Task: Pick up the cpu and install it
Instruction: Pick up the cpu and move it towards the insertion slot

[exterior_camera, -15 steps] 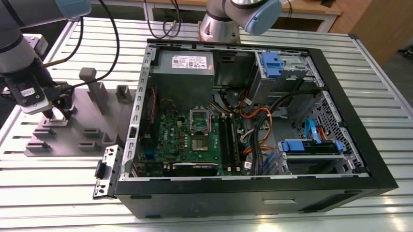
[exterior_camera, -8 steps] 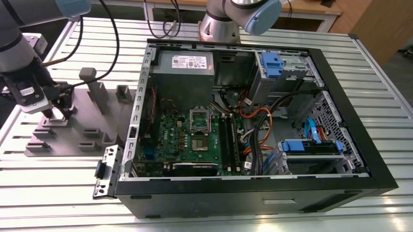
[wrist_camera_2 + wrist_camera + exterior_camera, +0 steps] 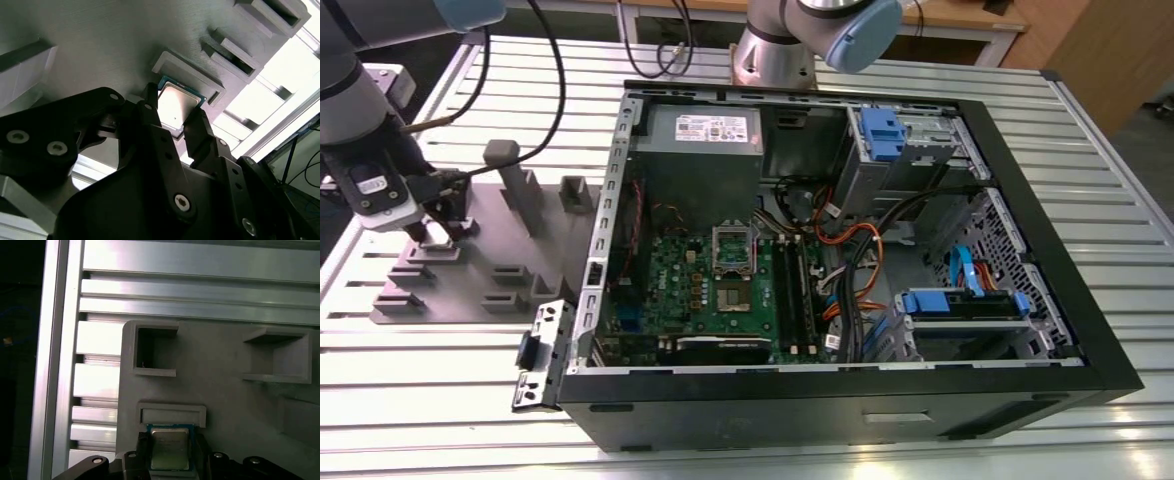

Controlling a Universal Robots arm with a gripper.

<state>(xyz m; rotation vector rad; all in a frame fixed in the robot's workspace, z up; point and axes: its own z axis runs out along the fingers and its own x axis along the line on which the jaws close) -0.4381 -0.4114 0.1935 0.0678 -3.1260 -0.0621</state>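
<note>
**A:** Where is the cpu?

**B:** The cpu (image 3: 170,447) lies flat on a grey plastic holder (image 3: 467,290), near one corner of it, with its dull silver top facing up. In both wrist views it sits just beside a low raised lip (image 3: 172,415) of the holder.

**A:** And the claw?

**B:** The claw (image 3: 174,107) is drawn in narrow and holds the cpu. One black finger (image 3: 150,112) is against one edge and its partner is against the opposite edge. I cannot tell whether the chip has left the holder's surface.

**A:** What does the exterior view add?

**B:** It gives the wider scene. The grey arm (image 3: 360,110) slants down towards the holder, and its wrist is bent so the claw points straight down onto it. An open computer case (image 3: 854,400) lies on its side just beside the holder, on the exterior view's right of it. Inside the case, the green motherboard (image 3: 707,290) and its shiny socket frame (image 3: 732,248) face up. Holder and case both rest on a slatted aluminium worktop (image 3: 427,390).

**A:** And the wrist views?

**B:** The first wrist view looks down on the holder. Two open rectangular pockets (image 3: 150,352) lie past the lip from the cpu, and the worktop's slats run along the holder's edge. The second wrist view looks along the claw's black links. There, slotted blocks (image 3: 235,52) of the holder stand just beyond the chip.
</note>
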